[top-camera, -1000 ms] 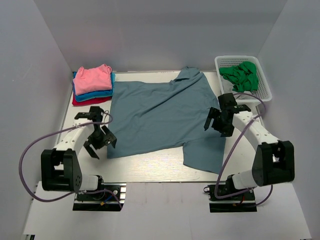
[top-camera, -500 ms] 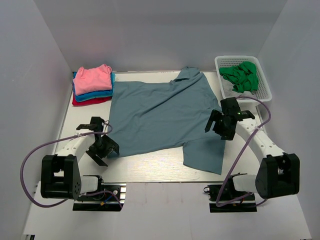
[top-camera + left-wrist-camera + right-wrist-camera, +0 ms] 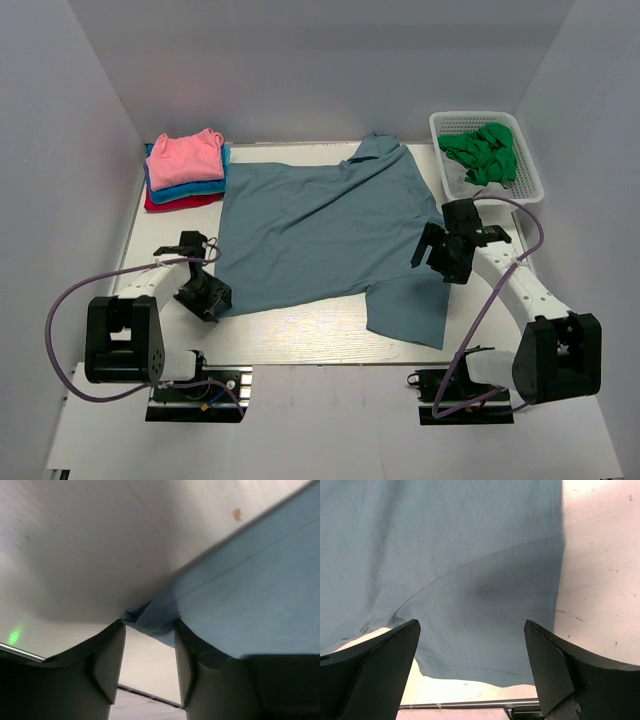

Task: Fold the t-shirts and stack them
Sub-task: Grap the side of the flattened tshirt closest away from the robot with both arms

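The slate-blue t-shirt (image 3: 320,225) lies spread and wrinkled across the middle of the table (image 3: 300,335). One sleeve reaches the far edge, and the other trails toward the near right. We see its near-left corner sitting between the fingers of the left gripper (image 3: 210,300). In the left wrist view the jaws stand partly apart around that bunched corner (image 3: 150,615) with a gap showing, so we would not call it pinched. The right gripper (image 3: 430,252) hovers above the shirt's right edge, jaws spread wide with nothing in them.

At the far left corner sits a folded stack: a pink shirt (image 3: 185,155) on a bright blue shirt (image 3: 200,187) on a red shirt (image 3: 165,202), just beside the big shirt's far-left edge. At the far right a white mesh basket (image 3: 530,180) holds green cloth (image 3: 480,150).

Strips of pale tabletop show along the near edge and down the left side. Plain grey walls (image 3: 300,60) close in on the left, right and back.
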`<state>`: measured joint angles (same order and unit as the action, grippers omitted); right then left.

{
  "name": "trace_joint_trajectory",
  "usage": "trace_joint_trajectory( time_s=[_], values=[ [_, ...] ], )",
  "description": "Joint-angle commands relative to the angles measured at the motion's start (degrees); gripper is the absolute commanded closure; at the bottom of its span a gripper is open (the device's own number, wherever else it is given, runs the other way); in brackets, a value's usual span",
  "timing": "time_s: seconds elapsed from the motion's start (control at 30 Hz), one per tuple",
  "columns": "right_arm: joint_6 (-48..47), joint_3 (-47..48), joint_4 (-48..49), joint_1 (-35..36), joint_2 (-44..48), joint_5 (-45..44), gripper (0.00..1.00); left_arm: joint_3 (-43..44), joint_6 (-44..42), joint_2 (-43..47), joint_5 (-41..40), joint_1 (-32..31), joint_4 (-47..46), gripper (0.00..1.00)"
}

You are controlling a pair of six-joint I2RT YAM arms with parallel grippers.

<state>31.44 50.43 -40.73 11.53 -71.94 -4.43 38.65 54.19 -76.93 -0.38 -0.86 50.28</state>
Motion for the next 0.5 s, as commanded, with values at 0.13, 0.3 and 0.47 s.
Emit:
trace_joint_trajectory(
  time_s=[0.13,0.3,0.47],
  values=[
    [4.0,-2.1,-4.2,-0.2,2.9,-3.0,0.1,-0.9,0.6,-2.2,1.5,0.2,-2.7,0.93],
    [9.1,-3.4,-11.0,-0.1,3.4,-2.2,0.1,2.2,0.6,-2.7,0.4,0.2,0.1,1.0],
    [11.4,-7.4,-17.2,0.2,1.5,-0.1,0.1,3.5,0.1,-1.5,1.2,0.2,0.9,1.0]
  ],
)
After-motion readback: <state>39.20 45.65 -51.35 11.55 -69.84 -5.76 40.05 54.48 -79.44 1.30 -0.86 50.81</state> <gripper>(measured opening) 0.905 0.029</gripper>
